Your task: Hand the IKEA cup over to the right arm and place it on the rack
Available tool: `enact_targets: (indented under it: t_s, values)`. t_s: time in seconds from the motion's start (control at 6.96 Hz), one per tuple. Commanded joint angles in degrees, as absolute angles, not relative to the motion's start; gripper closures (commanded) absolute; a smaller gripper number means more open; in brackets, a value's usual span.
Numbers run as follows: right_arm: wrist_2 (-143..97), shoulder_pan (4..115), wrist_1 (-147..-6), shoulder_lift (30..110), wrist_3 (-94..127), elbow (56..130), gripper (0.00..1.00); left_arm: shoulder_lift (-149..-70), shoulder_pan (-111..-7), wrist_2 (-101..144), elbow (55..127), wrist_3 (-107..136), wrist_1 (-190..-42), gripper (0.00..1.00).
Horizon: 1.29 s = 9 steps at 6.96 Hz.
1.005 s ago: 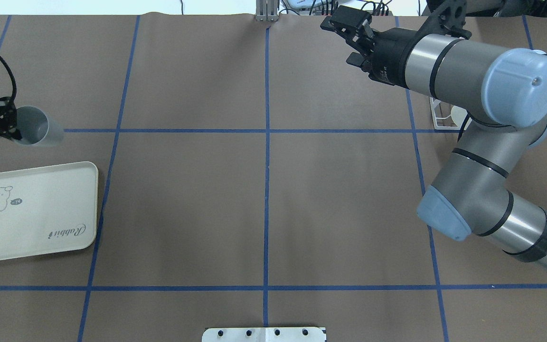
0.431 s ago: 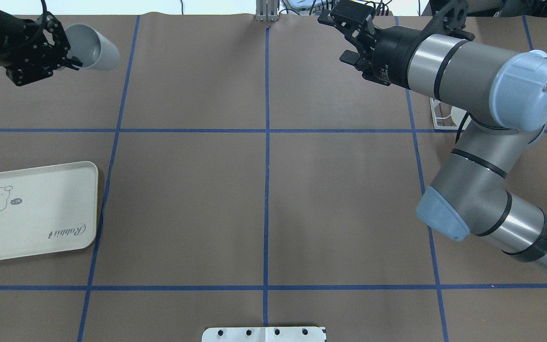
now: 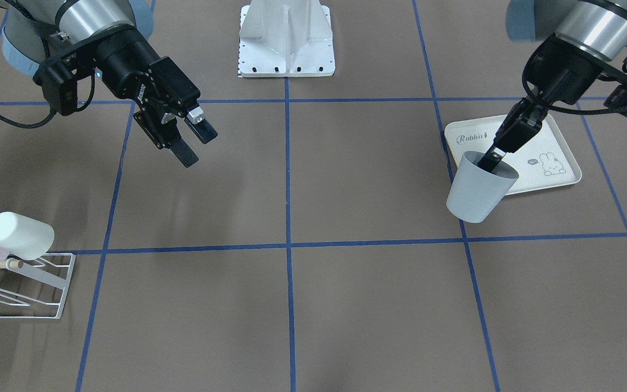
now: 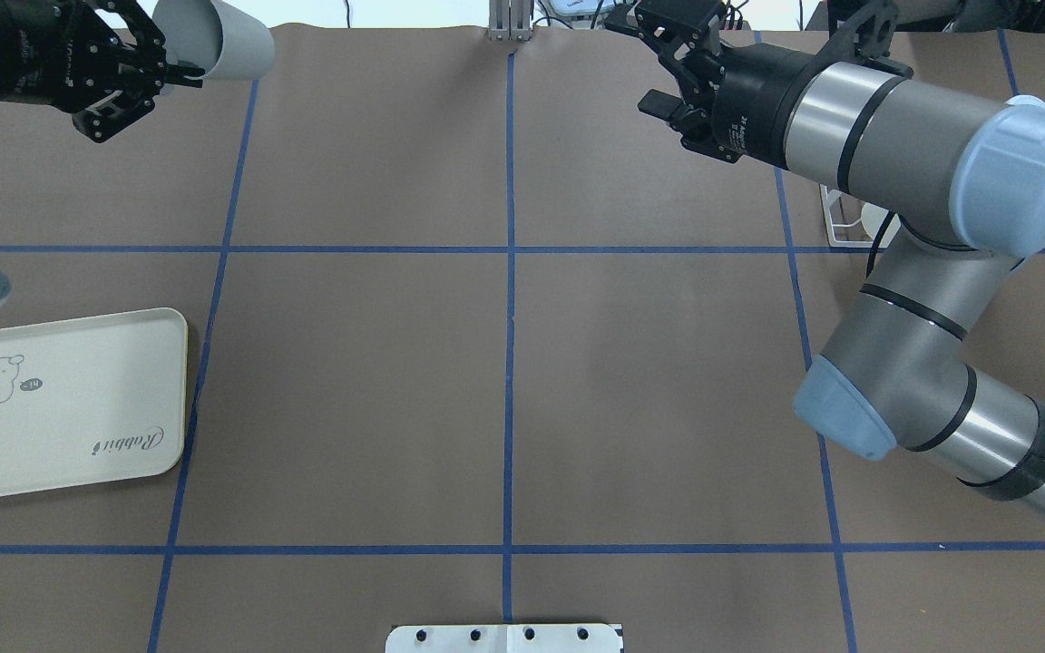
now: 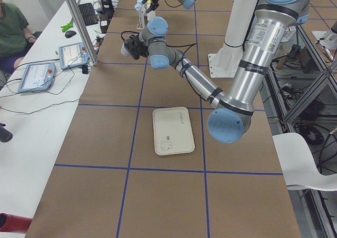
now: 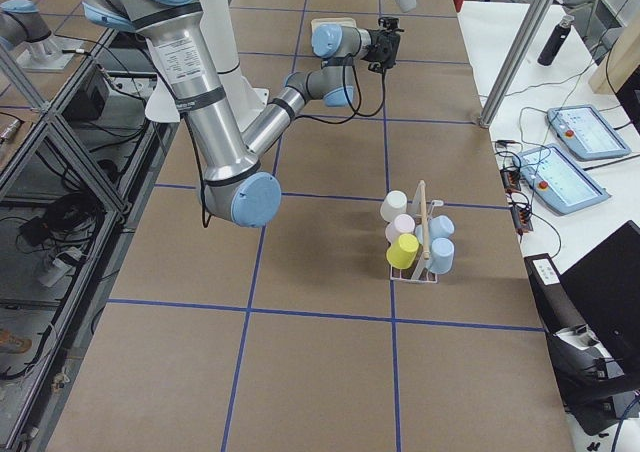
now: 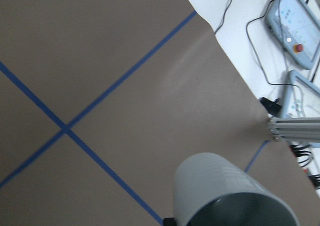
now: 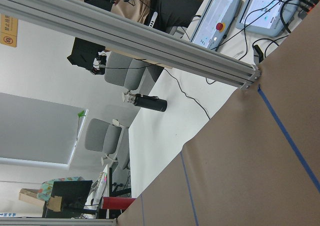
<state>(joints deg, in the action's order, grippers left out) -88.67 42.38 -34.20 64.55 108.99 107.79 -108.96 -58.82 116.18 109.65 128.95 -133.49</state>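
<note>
My left gripper (image 3: 492, 157) is clamped on the rim of the grey cup (image 3: 479, 189), with one finger down inside and the other on the outer wall. The cup hangs tilted in the air over the left far part of the table, near the tray (image 3: 573, 175). My right gripper (image 3: 196, 146) is empty, jaws spread wide, well apart from the cup on the other side of the centre line. I judge the step in hand to be closing that gap for the hand-over. A rim pinch is a thin hold, so I should carry the cup smoothly toward the middle. I should turn its body toward the right jaws so they can close on the wall near the bottom, clear of my left fingers. The left should let go only once the right has closed. That grasp should also leave the mouth free, since the rack (image 3: 67, 286) already carries cups and this one must slip over a bare prong.
</note>
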Motion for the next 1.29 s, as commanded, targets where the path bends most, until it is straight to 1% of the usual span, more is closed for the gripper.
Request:
enact_targets:
  t_s: [0.0,0.29,0.57,0.72,0.86,1.01,1.15]
  values:
    - [-88.5,41.9,-27.9,64.5,113.5,107.8,0.00,-109.1,-53.9,106.7,108.1,137.9,-143.2,1.00]
    - [-88.3,41.8,-24.7,64.6,115.1,107.8,0.00,-109.5,-50.4,99.5,103.2,142.7,-153.0,1.00]
    - [-88.2,41.8,-23.7,64.6,116.5,107.7,0.00,-112.5,-46.6,93.9,100.2,142.9,-156.3,1.00]
    - [-88.1,41.7,-21.2,64.6,117.8,106.2,0.00,-114.2,-44.9,90.1,99.1,144.3,-159.3,1.00]
    - [-87.6,41.7,-17.7,64.6,117.8,103.1,0.00,-114.3,-43.2,86.4,98.0,146.2,-164.2,1.00]
    - [-87.5,41.5,-12.9,64.5,117.9,99.9,0.00,-115.3,-41.5,84.6,95.6,146.4,-169.2,1.00]
    - [-87.5,41.4,-9.0,64.5,120.7,98.2,0.00,-117.1,-39.7,81.4,92.2,146.4,-175.2,1.00]
